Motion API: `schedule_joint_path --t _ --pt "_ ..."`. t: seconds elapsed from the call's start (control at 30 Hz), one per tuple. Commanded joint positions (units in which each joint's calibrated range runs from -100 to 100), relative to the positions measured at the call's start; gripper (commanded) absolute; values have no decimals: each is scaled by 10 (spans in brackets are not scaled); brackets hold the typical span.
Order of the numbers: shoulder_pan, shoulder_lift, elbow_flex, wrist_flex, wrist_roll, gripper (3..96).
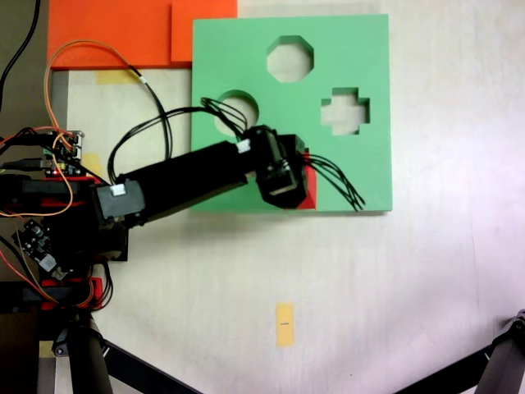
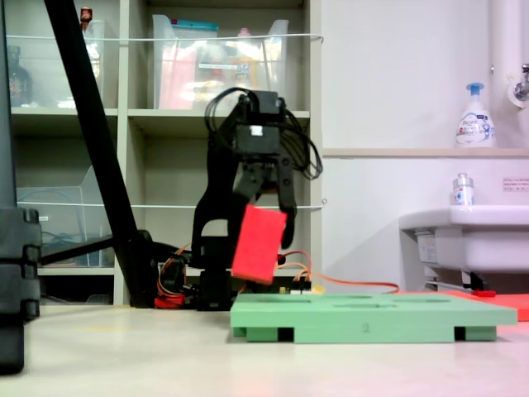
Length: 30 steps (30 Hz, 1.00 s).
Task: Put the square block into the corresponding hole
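A red square block [image 2: 259, 244] hangs tilted in the air just above the left end of the green foam board [image 2: 372, 313] in the second exterior view. My gripper [image 2: 266, 217] is shut on its upper part, fingers pointing down. In the first exterior view the gripper [image 1: 287, 176] covers the lower middle of the board [image 1: 369, 82], and only a red sliver of the block [image 1: 309, 189] shows at its right side. The square hole is hidden under the gripper. The octagonal [image 1: 289, 59], round [image 1: 234, 111] and cross-shaped [image 1: 344, 111] cutouts are open.
Orange foam sheets [image 1: 115, 33] lie at the first exterior view's top left. A yellow tape rectangle [image 1: 285, 324] sits on the table below the board. The arm's base with circuit boards and wires [image 1: 49, 205] is at the left. Tripod legs [image 1: 90, 361] cross the bottom corners.
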Motion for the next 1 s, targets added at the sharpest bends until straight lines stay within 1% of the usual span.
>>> schedule_joint_path --t 0.03,1.0 --pt "9 7 36 -23 11 249" --pt "51 151 45 -23 42 249"
